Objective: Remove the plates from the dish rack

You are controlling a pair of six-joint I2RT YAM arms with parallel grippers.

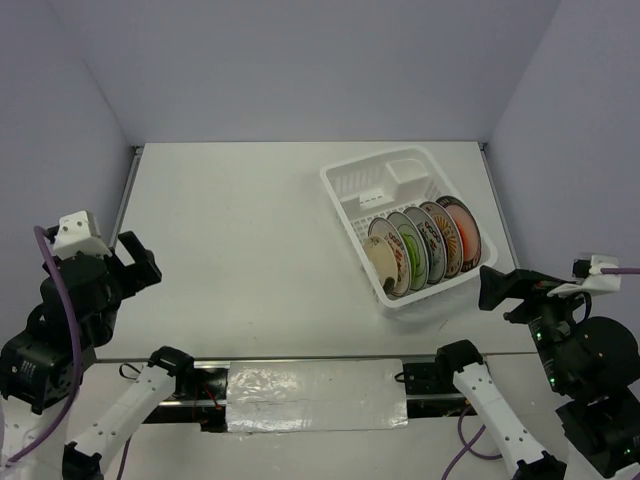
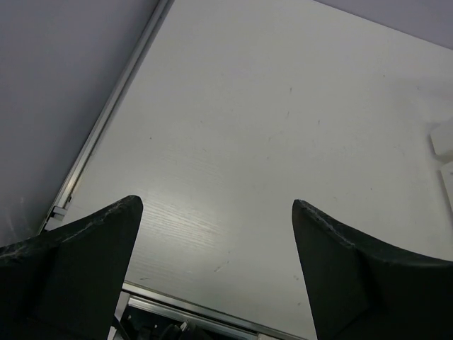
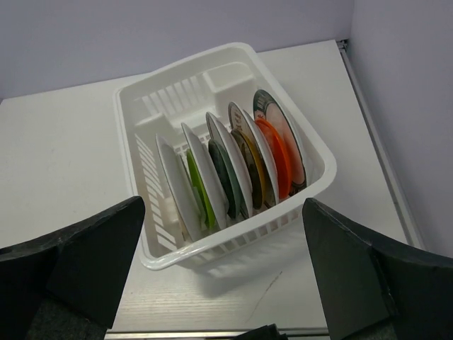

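Quick rundown. The dish rack (image 1: 340,205) is the white slotted basket on the table (image 1: 240,230), sitting at an angle, with its small side compartment (image 1: 410,172) at the end farthest from the arms. All the plates (image 1: 420,248) are in it, standing on edge in a tidy row across the end nearest the arms. From the top camera, going along the row from the rack's left side to its right, there's a cream one with a dark drawing (image 1: 380,264), then a pale one partly hidden behind it, a lime green one (image 1: 413,252), a grey one, a brownish patterned one (image 1: 437,240) and an orange-red one (image 1: 461,230). The right wrist cam sees them mostly from the back. The plate at the right end of the row has a dark rim with pale marks (image 3: 266,100) that could be lettering, but it's too small to read. The right gripper (image 3: 223,202) hangs just off the rack's near right corner, looking straight at it, with its jaws spread wide and nothing between them. The left gripper (image 2: 216,202) is well away to the rack's left over bare tabletop, jaws also wide apart and holding nothing. Only a sliver of the rack (image 2: 442,142) shows at the edge of its view.
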